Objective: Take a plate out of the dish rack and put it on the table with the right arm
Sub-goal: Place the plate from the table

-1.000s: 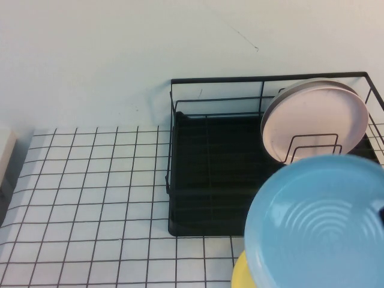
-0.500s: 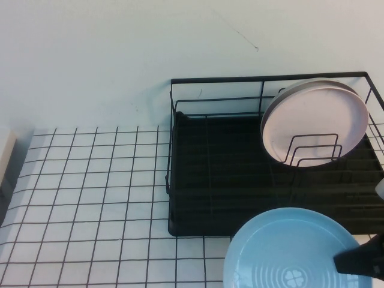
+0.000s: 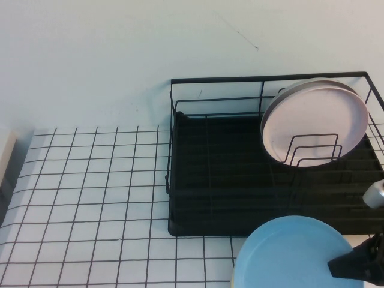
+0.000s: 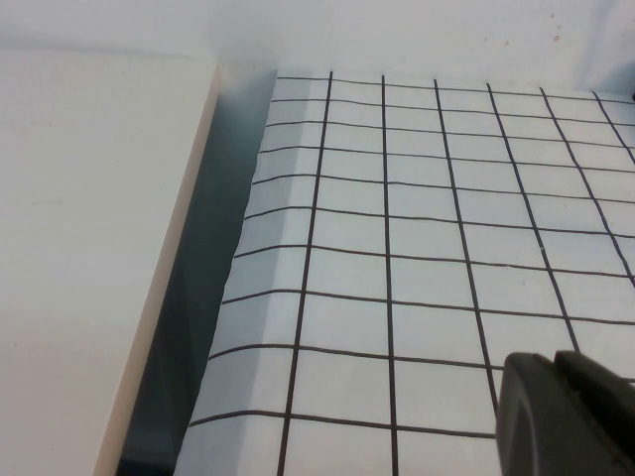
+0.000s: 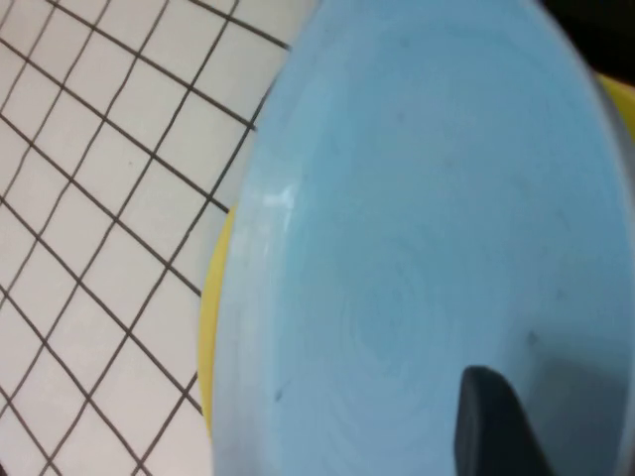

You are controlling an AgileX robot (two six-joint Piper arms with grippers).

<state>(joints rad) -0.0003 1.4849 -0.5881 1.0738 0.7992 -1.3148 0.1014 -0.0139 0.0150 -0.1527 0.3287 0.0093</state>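
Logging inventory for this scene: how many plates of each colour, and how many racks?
Light blue round plastic plate, at right gripper: 1
Pale pink round plate: 1
Grey plate, behind the pink one: 1
Yellow plate, under the blue one: 1
Black wire dish rack: 1
Total: 5

text: none readable | labels: none | numbers: none

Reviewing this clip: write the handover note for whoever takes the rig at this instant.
Right gripper: near right corner, shut on the light blue plate, carried low in front of the dish rack.
Left gripper: parked over the table at the left edge.
Done: plate is out of the rack; a pink and a grey plate remain in it.
Left: lower the plate onto the yellow plate beneath it, release, withdraw.
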